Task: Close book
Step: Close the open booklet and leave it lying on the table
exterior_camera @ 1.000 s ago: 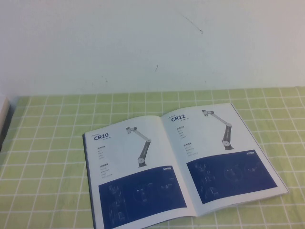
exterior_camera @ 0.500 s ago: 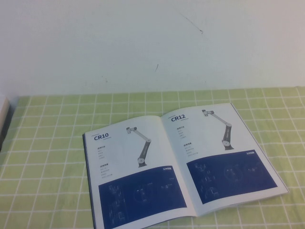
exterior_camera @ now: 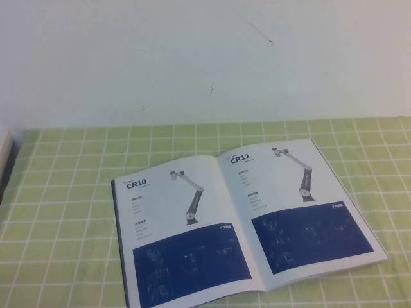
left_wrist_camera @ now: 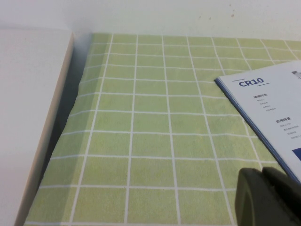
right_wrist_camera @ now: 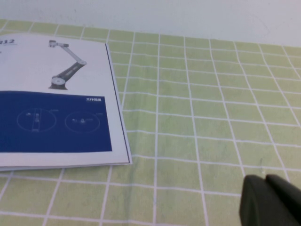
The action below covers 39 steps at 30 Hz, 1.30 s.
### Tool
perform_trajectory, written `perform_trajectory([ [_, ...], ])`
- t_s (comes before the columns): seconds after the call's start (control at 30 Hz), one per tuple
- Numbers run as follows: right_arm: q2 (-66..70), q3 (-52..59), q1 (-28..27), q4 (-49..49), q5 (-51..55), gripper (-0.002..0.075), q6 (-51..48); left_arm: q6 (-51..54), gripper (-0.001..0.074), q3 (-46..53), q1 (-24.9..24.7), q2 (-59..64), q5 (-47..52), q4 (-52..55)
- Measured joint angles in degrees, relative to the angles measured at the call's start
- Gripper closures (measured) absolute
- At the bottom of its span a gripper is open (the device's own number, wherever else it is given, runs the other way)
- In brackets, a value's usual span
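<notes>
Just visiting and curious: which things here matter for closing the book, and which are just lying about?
For the job: open book; left gripper, near the book's left page; right gripper, near its right page.
Lying about: green checked cloth; white board at the table's left edge.

L gripper (left_wrist_camera: 269, 197): only a dark tip is seen, at corner of L wrist view; held low, pointed fwd.
R gripper (right_wrist_camera: 271, 199): only a dark tip is seen, at corner of R wrist view; held low, pointed fwd.
</notes>
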Motion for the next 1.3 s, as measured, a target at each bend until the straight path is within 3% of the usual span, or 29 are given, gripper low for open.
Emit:
perform_trajectory([
  [0.6,0.0,0.0,0.0,-0.24,0.0,0.0729,-1.13,0.0,0.0738,0.0,0.0,0.0,-0.24,3.78],
  [0.8,0.0,0.29,0.0,-0.99,-1.91,0.0729,-3.26,0.0,0.0738,0.35,0.0,0.0,-9.04,4.75],
  [1.1,0.0,0.68,0.0,-1.38,-31.12,0.0729,-3.54,0.1,0.0738,0.35,0.0,0.0,-34.43,5.22],
  [1.3,0.0,0.68,0.0,0.44,-46.66,0.0729,-1.42,0.1,0.0738,0.35,0.0,0.0,-44.43,5.22],
])
